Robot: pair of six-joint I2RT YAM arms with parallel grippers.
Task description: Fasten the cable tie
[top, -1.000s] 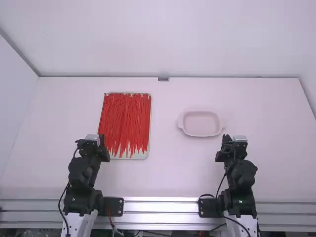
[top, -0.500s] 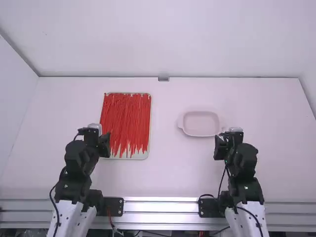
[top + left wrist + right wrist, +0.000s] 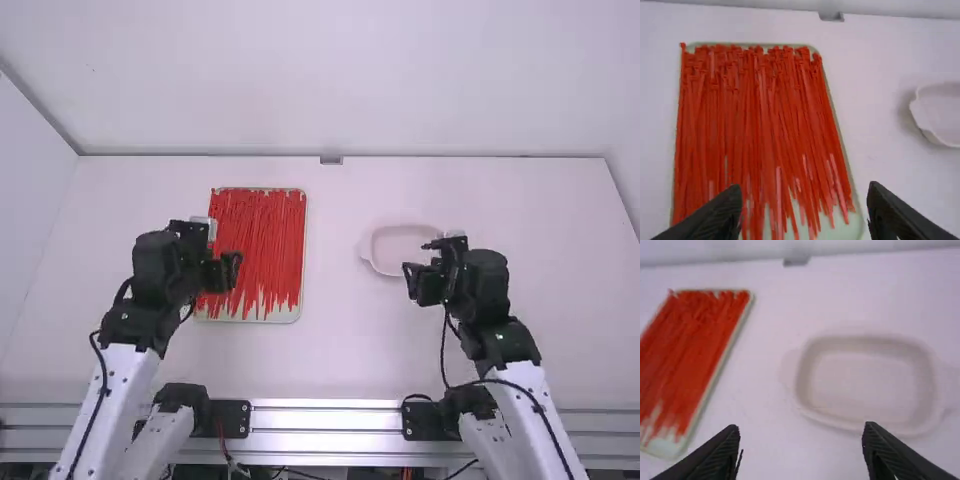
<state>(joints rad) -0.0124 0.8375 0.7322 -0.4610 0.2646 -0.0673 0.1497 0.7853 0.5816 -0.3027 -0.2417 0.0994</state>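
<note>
— What do the robot's arms look like?
— The left arm [image 3: 105,390] and right arm [image 3: 522,405] are white tubes with round black joints [image 3: 158,262].
— Any wires?
— A thin black cable [image 3: 444,345] by each. The left hand [image 3: 228,268] and right hand [image 3: 412,282] are black too.

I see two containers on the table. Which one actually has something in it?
The flat rectangular tray: it is piled with red cable ties. The white dish with handles beside it lies empty.
</note>
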